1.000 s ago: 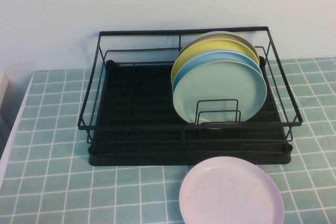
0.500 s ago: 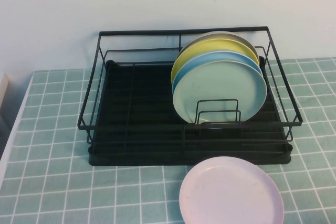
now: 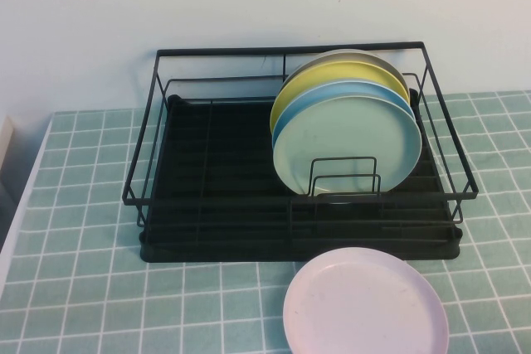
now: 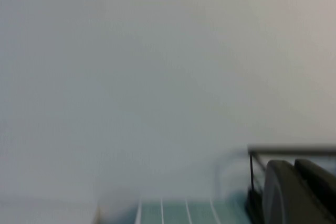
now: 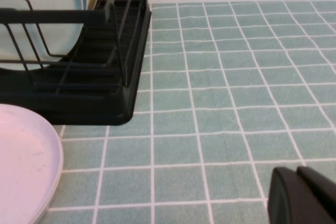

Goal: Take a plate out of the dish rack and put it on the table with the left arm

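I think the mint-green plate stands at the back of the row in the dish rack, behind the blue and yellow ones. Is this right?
Not quite. The high view shows the mint-green plate at the front of the row in the dish rack, nearest the robot; the blue plate and yellow plate stand behind it. Neither pincer appears in that view.

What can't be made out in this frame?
- Left gripper: left wrist view shows only dark finger tips, cut by the edge.
- Right gripper: same in the right wrist view; neither arm enters the high view.
- Rear plates: behind the mint plate in the dish rack.
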`<state>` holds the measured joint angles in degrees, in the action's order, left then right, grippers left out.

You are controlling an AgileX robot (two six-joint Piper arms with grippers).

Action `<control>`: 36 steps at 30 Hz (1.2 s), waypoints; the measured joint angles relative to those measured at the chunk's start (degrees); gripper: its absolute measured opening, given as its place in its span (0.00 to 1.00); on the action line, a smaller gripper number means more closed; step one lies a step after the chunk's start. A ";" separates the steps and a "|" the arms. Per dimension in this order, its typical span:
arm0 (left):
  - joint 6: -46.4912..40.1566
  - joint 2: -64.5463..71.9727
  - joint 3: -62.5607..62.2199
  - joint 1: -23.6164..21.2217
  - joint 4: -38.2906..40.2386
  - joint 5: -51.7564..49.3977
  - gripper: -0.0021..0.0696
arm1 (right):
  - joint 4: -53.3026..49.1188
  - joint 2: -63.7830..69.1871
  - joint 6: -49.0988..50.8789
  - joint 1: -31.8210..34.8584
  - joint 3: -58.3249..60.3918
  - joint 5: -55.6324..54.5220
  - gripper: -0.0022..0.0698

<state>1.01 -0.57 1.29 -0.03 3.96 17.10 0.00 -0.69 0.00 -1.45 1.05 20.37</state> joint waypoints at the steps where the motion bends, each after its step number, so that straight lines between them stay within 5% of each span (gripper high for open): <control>1: 0.24 0.00 0.00 0.03 0.00 -5.74 0.02 | 0.00 0.00 0.00 0.00 0.00 0.00 0.03; 6: 0.90 0.00 0.00 0.03 0.13 -27.11 0.02 | 0.00 0.00 0.00 0.00 0.00 0.00 0.03; 10: 0.90 0.00 0.00 0.00 0.13 -28.26 0.02 | 0.00 0.00 0.00 0.00 0.00 0.00 0.03; 15: 1.28 0.00 0.00 0.03 0.21 -9.96 0.02 | 0.00 0.00 0.00 0.00 0.00 0.00 0.03; 20: 1.52 0.00 0.00 0.03 0.21 29.89 0.02 | 0.00 0.00 0.00 0.00 0.00 0.00 0.03; 23: 2.76 -0.24 -1.47 0.03 0.21 38.72 0.02 | 0.00 0.00 0.00 0.00 0.00 0.00 0.03; 36: 3.42 5.49 -30.03 0.03 -0.20 0.91 0.03 | 0.00 0.00 0.00 0.00 0.00 0.00 0.03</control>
<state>4.42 4.93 -28.75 0.00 3.76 18.01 0.00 -0.69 0.00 -1.45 1.05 20.37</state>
